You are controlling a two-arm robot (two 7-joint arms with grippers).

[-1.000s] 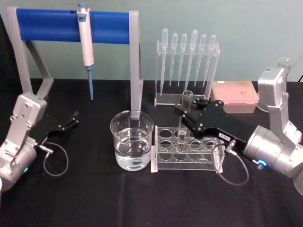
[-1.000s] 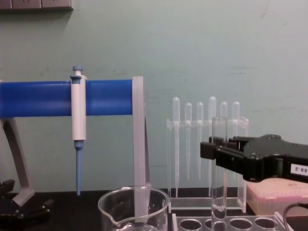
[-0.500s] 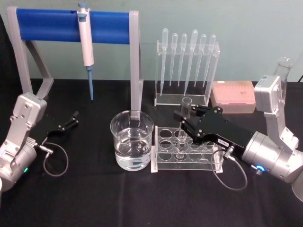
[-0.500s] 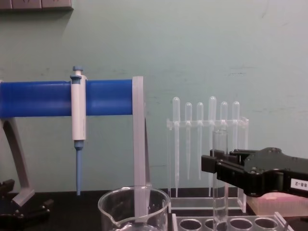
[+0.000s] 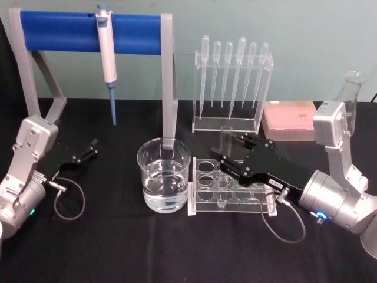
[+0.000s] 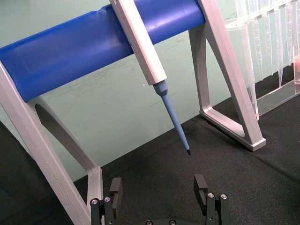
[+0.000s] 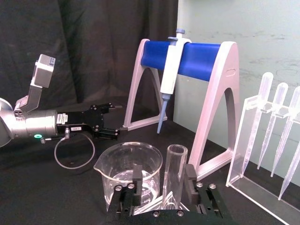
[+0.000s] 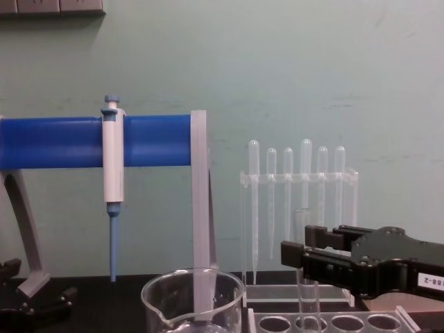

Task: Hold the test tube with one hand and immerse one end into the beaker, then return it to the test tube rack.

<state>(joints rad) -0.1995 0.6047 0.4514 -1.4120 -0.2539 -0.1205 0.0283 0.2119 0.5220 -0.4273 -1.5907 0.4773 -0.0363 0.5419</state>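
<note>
The right gripper (image 5: pixel 226 164) has come down since a moment ago, and the test tube (image 5: pixel 224 168) it clamped has sunk with it: the tube now stands upright in a front-row hole of the clear rack (image 5: pixel 203 207), where before its rounded end hung higher over the rack. From the chest view the tube's lip (image 8: pixel 302 212) sits well below the tops of the pipettes (image 8: pixel 305 182) behind it, lower than it was. The two black fingers (image 7: pixel 137 180) are parting on either side of the glass, letting it go. The beaker (image 5: pixel 164 174), part full of clear liquid, stands just beside the rack on its left and has not moved. Off to the left the left gripper (image 5: pixel 88 151) lies on the black table (image 5: pixel 118 247), its fingers spread apart with nothing between them, near the foot of the blue stand (image 5: pixel 88 26) where the micropipette (image 5: pixel 107 59) hangs.
</note>
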